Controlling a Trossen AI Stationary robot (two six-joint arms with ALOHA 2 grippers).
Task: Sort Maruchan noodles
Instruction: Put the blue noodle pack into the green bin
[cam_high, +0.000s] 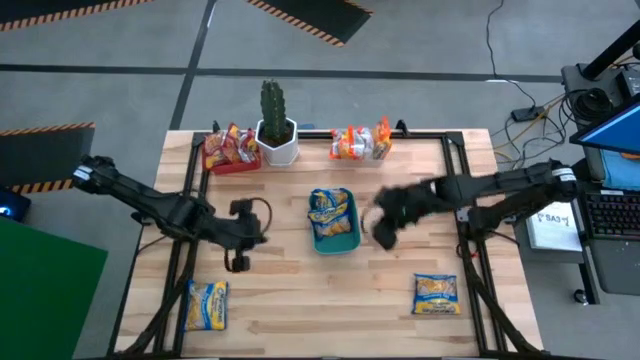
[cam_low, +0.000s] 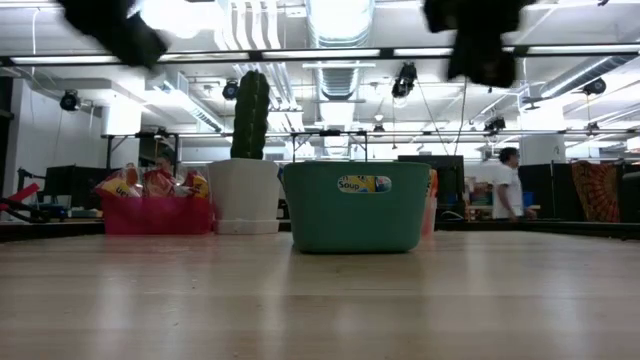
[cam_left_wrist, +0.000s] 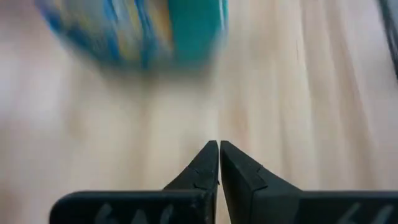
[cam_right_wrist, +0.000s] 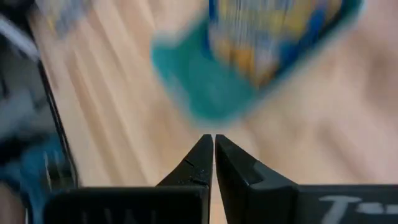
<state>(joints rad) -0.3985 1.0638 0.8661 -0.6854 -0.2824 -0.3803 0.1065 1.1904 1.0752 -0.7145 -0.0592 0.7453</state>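
Three plastic trays stand on the pale wooden plank table. At the far edge toward the left corner, the pink rectangular tray holds a bunch of glossy orange-red noodle packets. Just beside it stands the ribbed green cactus in its white faceted pot. At the middle of the table, the green rounded-rectangle tray holds yellow-blue noodle packets, crinkled and shiny. Farther along the far edge, the clear tray holds upright white-red and orange packets.

Two more flat yellow-blue packets lie bare on the wood: one near the left front corner, one toward the right front corner.

Over the table left of the green tray hangs the left gripper, its dark tapered fingers pressed together with nothing between them. Right of the green tray hangs the right gripper, fingers likewise together and empty, pointing at the tray's near side.
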